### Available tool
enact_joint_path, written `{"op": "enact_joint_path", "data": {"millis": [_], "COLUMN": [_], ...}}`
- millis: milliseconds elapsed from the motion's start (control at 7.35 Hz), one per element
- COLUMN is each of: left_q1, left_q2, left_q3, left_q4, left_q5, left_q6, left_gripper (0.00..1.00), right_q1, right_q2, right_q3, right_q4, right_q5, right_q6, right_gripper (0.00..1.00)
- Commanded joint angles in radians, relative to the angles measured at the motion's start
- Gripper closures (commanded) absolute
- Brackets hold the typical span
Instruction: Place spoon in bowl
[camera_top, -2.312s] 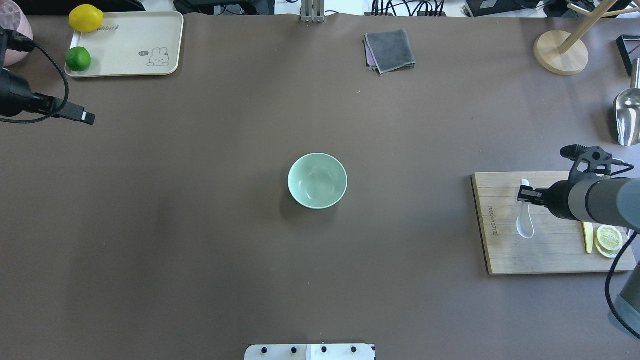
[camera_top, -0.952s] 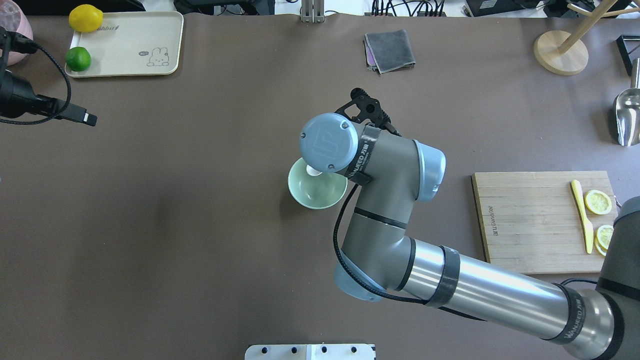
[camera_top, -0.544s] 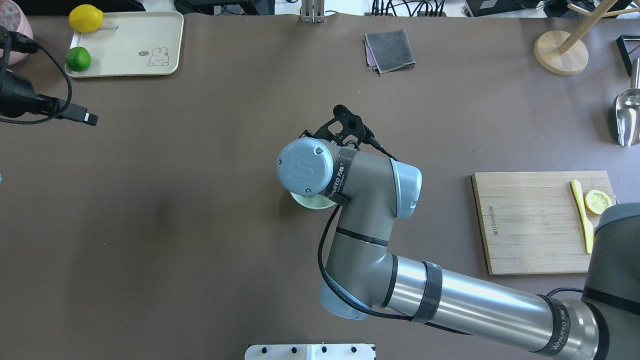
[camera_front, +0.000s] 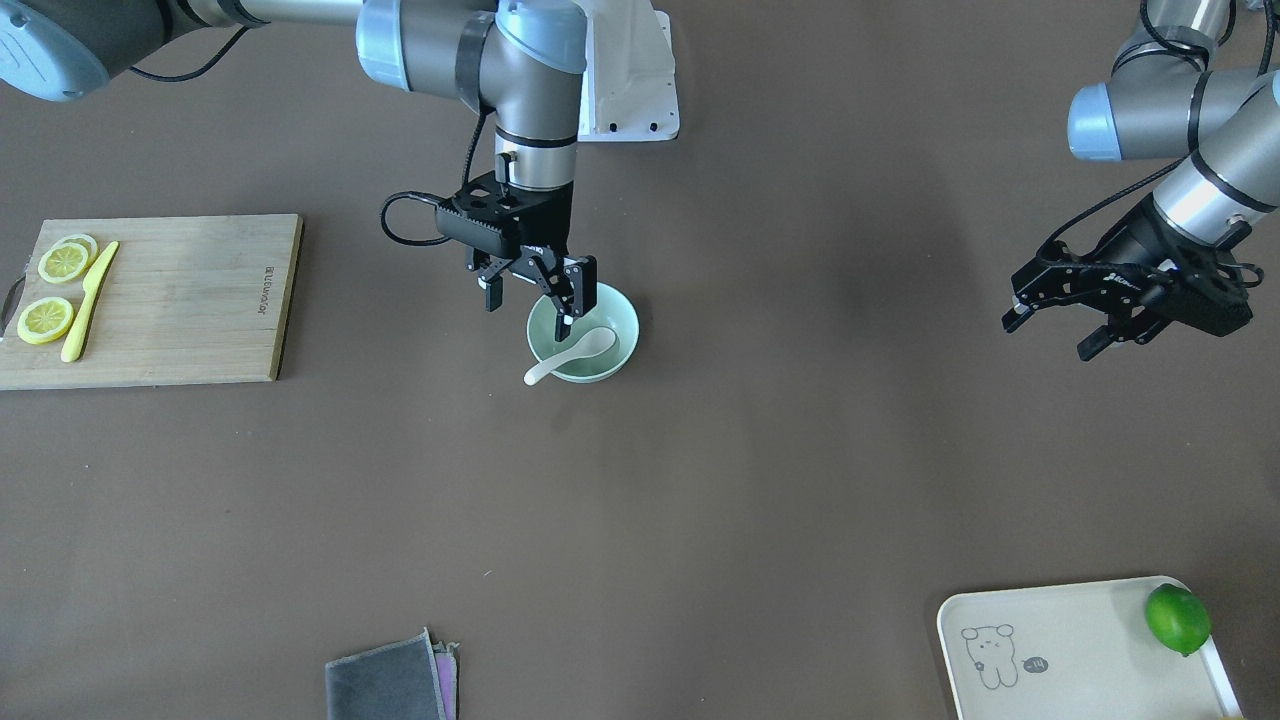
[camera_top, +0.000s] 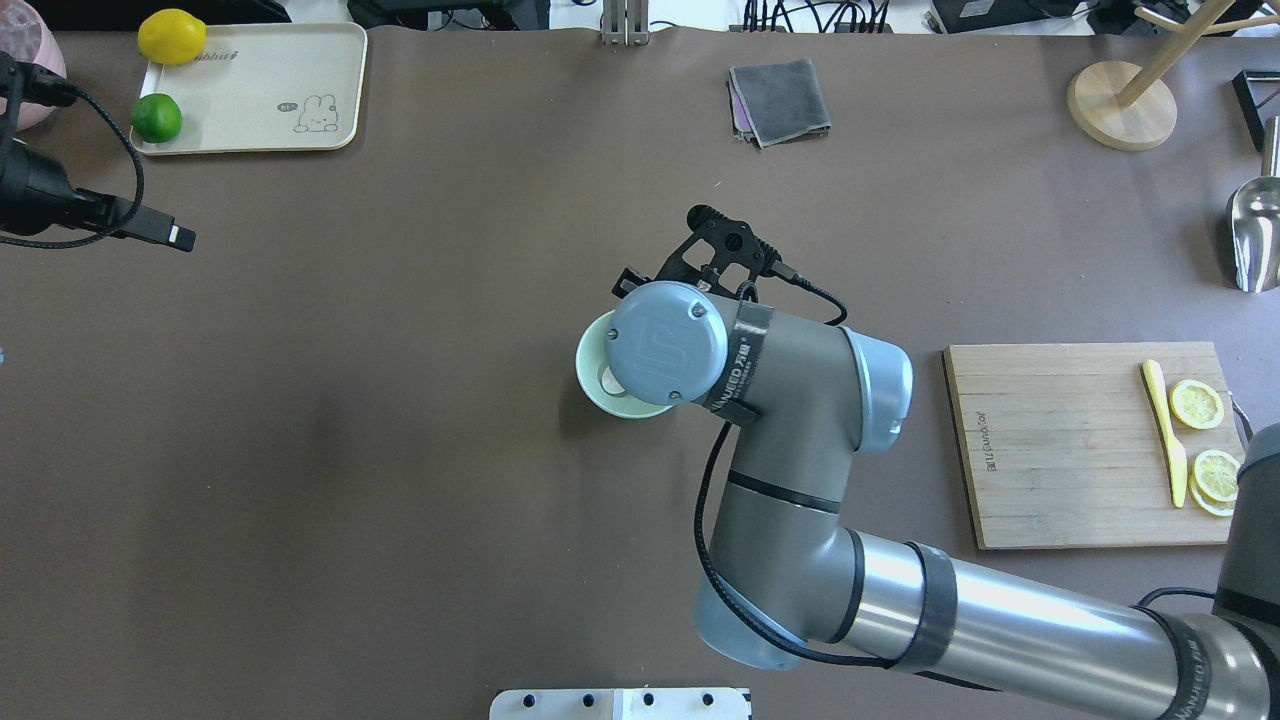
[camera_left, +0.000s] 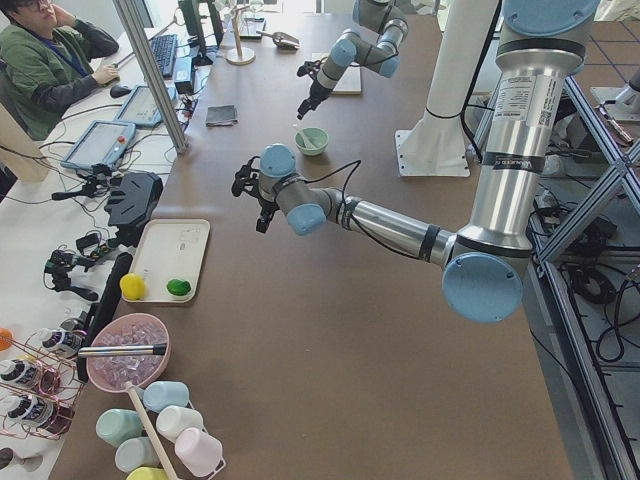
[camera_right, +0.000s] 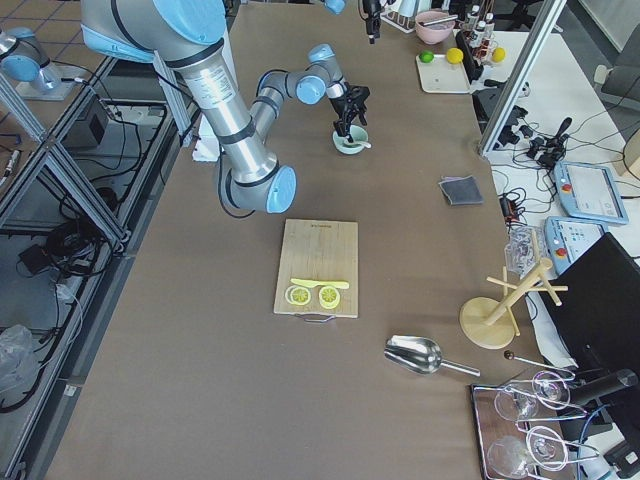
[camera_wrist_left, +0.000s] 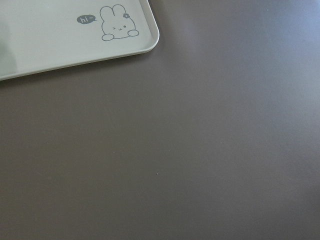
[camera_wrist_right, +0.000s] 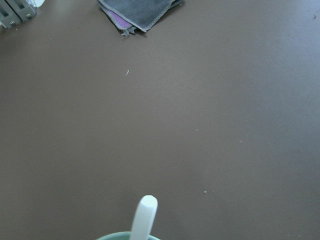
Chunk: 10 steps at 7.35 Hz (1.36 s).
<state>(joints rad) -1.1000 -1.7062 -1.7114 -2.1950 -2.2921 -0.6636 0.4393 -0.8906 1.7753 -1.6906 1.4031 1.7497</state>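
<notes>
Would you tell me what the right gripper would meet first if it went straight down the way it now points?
Most likely the bowl, or the spoon lying in it: the open right gripper hangs over its rim. Depth is unclear, so one finger may miss.

one spoon (camera_front: 572, 354), one bowl (camera_front: 618, 316), two lemon slices (camera_front: 63, 261), one knife (camera_front: 88, 302).

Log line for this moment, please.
spoon: scoop in bowl, handle over rim, unheld | right gripper: open, above bowl | left gripper: open, empty, away from bowl | task: placed
</notes>
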Motion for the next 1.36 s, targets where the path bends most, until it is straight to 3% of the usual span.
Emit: {"op": "enact_joint_path", "data": {"millis": [0, 544, 816, 952, 1088, 1224], "left_q1": [-0.018, -0.338, -0.466, -0.518, -0.515, -0.524], "left_q2": [0.004, 0.03, 0.033, 0.113, 0.172, 0.195], "left_q3": [-0.001, -0.033, -0.041, -0.048, -0.016, 0.049], "left_q4": [0.017, 0.489, 0.72, 0.762, 0.768, 0.721], "left_q5": [-0.003, -0.052, -0.05, -0.05, -0.046, -0.046], "left_q6": [0.057, 0.784, 1.089, 1.134, 1.106, 1.084], "left_gripper": [0.0, 0.0, 0.0, 0.0, 0.0, 0.0], "right_q1": [0.097, 0.364, 0.535, 0.644, 0.762, 0.874], "right_q2": [-0.175, -0.451, -0.572, -0.644, -0.697, -0.759], "right_q3": [0.178, 0.31, 0.328, 0.323, 0.285, 0.229], "right_q4": [0.0, 0.009, 0.009, 0.006, 0.0, 0.009], "right_q5": [0.178, 0.457, 0.61, 0.676, 0.797, 0.891], "right_q6": [-0.284, -0.819, -1.139, -1.335, -1.493, -1.682], "right_gripper": [0.0, 0.0, 0.0, 0.0, 0.0, 0.0]}}
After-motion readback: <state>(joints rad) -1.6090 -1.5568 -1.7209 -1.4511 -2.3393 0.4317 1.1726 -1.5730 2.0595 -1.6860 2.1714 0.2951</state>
